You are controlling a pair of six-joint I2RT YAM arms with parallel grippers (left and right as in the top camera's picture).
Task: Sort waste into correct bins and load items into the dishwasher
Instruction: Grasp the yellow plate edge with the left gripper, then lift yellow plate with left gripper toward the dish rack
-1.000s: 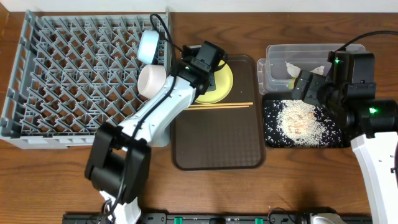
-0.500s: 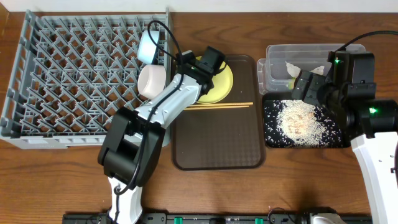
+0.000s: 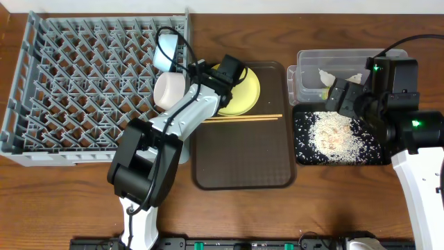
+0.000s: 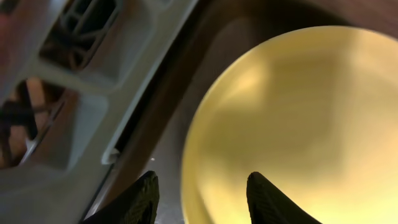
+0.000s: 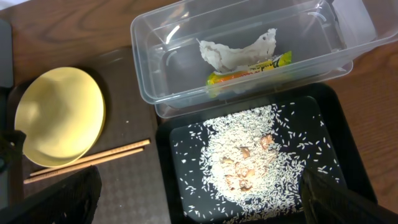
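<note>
left gripper (image 4: 202, 183) is spread, one finger outside and one over the rim of the round yellow-green plate (image 4: 292, 112), which lies flat on the brown serving tray (image 3: 243, 160) right beside the grey pegged dish rack (image 3: 83, 90); looks lined up to pinch that edge for loading. left arm stretches long from the bench (image 3: 69, 201) front, wrist tipped down. right gripper (image 3: 343, 96) hangs spread above the flat black tray (image 5: 177, 180) of rice grains (image 5: 249, 155), apparently idle.
</note>
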